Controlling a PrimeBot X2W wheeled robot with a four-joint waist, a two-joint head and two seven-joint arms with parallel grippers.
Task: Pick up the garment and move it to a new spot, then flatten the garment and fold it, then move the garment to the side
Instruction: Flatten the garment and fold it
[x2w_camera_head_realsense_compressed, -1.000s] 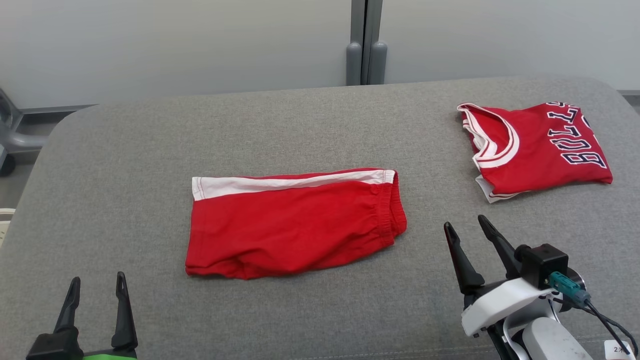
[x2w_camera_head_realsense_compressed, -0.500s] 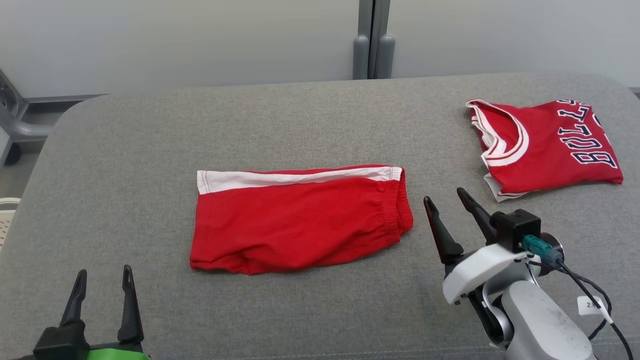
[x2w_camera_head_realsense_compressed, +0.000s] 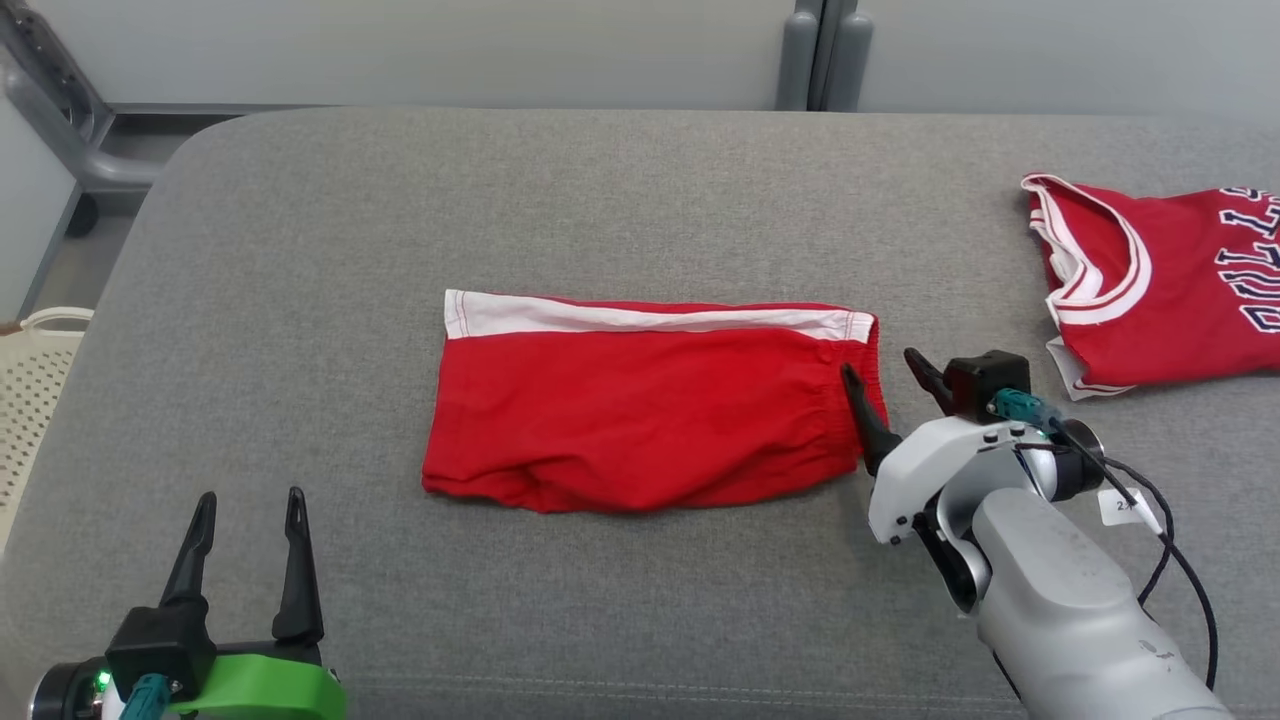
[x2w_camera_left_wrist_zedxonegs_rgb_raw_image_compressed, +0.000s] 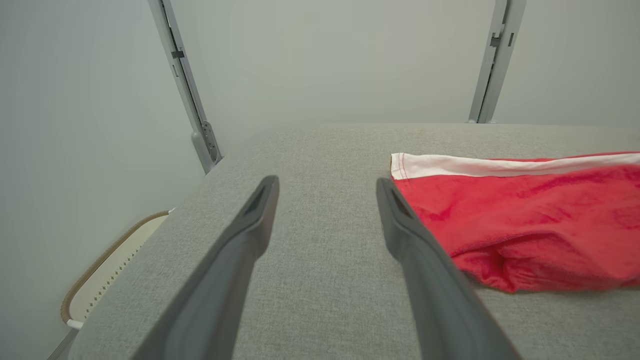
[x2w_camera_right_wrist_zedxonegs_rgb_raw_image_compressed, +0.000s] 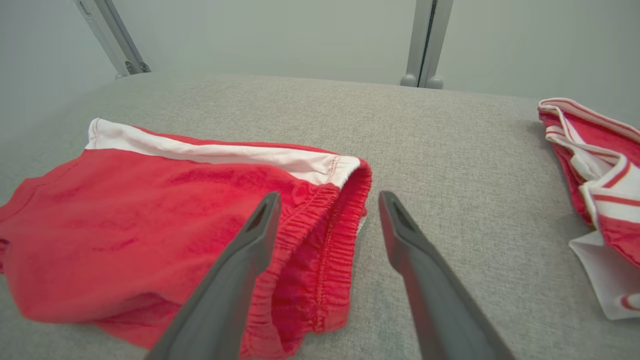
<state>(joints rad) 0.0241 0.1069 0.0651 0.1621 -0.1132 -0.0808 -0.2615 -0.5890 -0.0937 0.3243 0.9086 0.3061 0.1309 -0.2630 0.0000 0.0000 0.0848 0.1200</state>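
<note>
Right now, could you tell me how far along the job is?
Done: the shorts lie flat and folded on the table. In hand: the open right end effector brackets their waistband end, gripping nothing. Remaining: carrying them to the side; left end effector sits open.

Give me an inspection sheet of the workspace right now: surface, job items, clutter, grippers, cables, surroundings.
Surface: grey fabric-covered table, smooth.
Job's things: red shorts with white stripe, folded flat mid-table.
Clutter: folded red jersey at the right, apart from the shorts.
Grippers: left gripper open over bare surface near the front; right gripper open, fingers astride the shorts' waistband end, contact unclear.
Cables: black cable loops off the right wrist, clear of both garments.
Surroundings: cream basket left of the table; grey posts against the pale wall behind.
</note>
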